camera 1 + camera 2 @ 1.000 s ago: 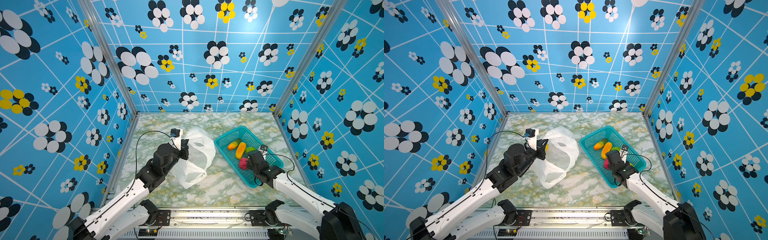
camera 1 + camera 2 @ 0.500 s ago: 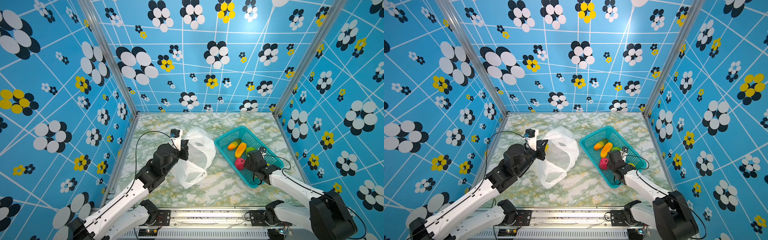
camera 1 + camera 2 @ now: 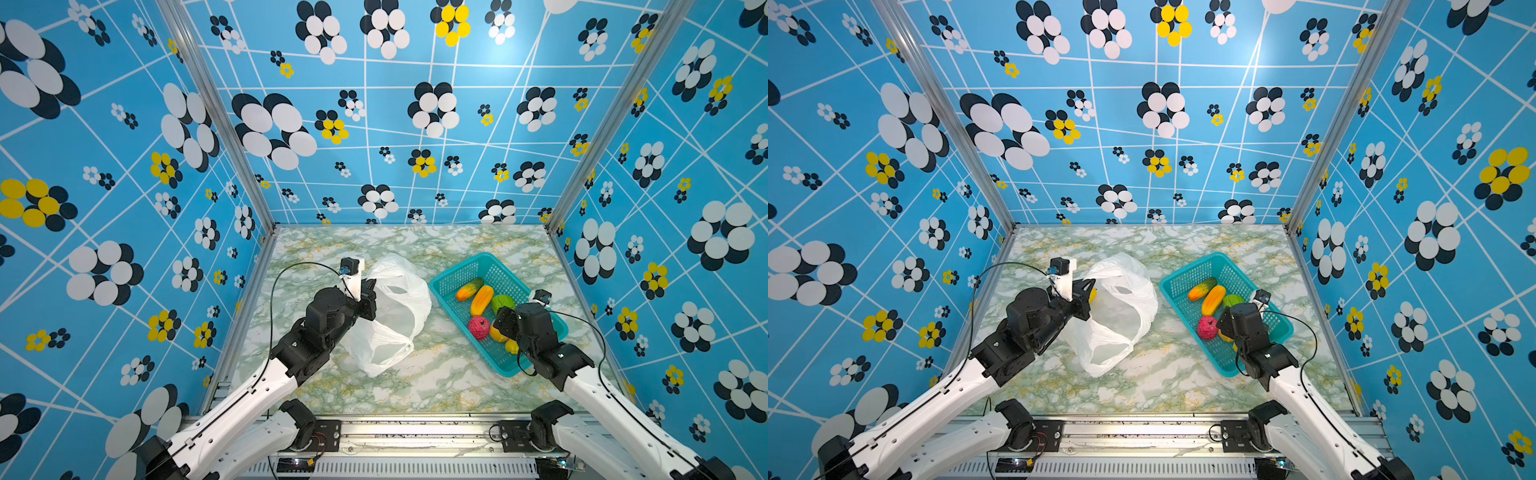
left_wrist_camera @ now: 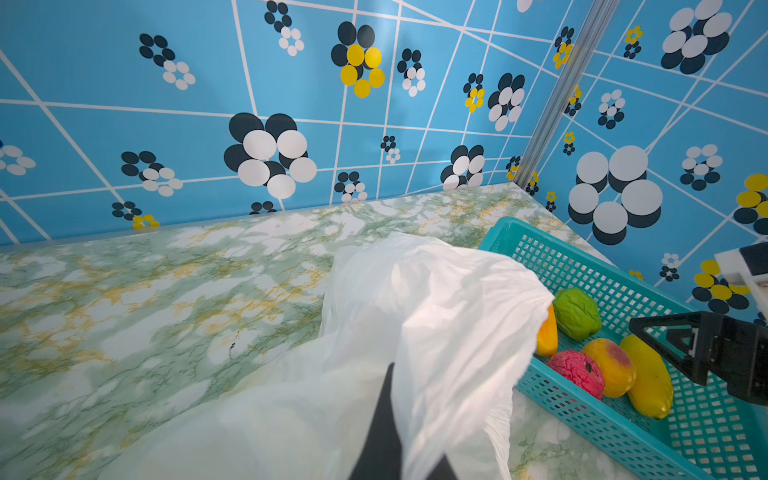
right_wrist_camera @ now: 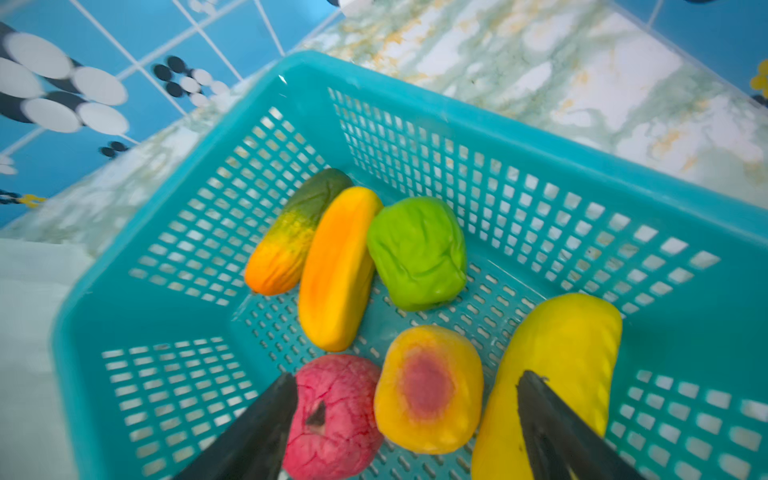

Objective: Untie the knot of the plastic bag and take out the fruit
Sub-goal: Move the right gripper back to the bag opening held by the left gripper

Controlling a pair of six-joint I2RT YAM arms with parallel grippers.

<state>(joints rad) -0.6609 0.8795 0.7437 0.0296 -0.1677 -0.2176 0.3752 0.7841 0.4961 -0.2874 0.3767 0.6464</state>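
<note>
Green-veined marble tabletop (image 3: pixel 436 386), blue flowered walls around you. Your left gripper (image 3: pixel 369 296) is clamped on the rim of the plastic bag (image 3: pixel 395 320), left of centre — slack, mouth gaping. Your right gripper (image 5: pixel 407 376) hangs spread and empty over the fruit (image 5: pixel 336 266) — six pieces showing in the teal basket (image 3: pixel 453 276) on the right.

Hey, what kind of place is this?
Probably a robot test booth: two robot arms on a rail, flower-patterned blue walls boxing in a marble-print table, toy fruit in a teal basket.
</note>
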